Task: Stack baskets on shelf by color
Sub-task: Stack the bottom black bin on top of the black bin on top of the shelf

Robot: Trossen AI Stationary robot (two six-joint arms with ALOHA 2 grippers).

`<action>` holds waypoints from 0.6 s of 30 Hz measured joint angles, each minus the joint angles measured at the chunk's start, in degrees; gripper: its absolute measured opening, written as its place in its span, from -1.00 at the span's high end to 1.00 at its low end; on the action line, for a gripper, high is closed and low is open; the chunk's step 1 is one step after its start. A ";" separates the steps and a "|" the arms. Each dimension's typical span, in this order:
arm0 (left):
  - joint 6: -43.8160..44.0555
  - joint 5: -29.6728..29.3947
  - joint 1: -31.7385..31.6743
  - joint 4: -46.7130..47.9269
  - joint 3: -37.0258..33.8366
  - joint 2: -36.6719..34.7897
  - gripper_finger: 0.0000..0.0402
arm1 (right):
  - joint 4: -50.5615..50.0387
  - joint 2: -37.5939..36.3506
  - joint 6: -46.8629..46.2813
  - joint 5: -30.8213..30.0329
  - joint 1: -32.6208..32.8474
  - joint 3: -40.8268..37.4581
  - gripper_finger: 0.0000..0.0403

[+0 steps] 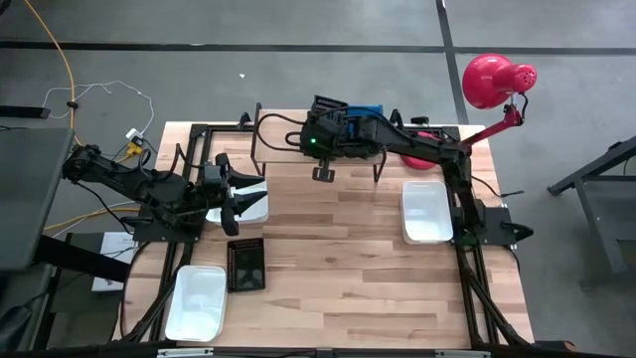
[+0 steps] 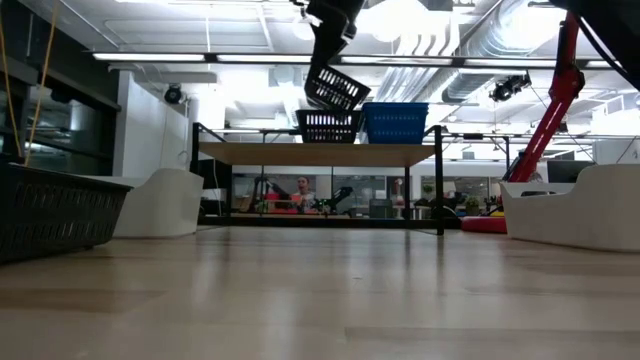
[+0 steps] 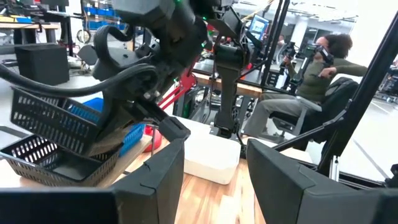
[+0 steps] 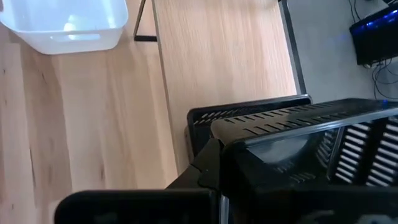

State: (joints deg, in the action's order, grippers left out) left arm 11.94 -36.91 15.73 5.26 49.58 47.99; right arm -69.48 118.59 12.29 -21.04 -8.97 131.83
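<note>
Black basket | held by right hand | over shelf | no readable writing

A robotics lab, plainly: beyond the wooden table the room opens into a big industrial hall with exposed ceiling ducts and strip lights. Behind the table sit monitors, more rigs, and a seated person. Beside the table, cables trail over grey concrete floor.
</note>
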 joint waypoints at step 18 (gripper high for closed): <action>-0.10 0.01 0.01 0.00 0.00 0.02 0.20 | 0.26 0.82 0.18 0.10 -0.04 0.00 0.97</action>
State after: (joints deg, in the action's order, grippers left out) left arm 11.84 -36.89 15.73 5.26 49.58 48.01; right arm -69.22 119.42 12.47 -20.94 -9.02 131.83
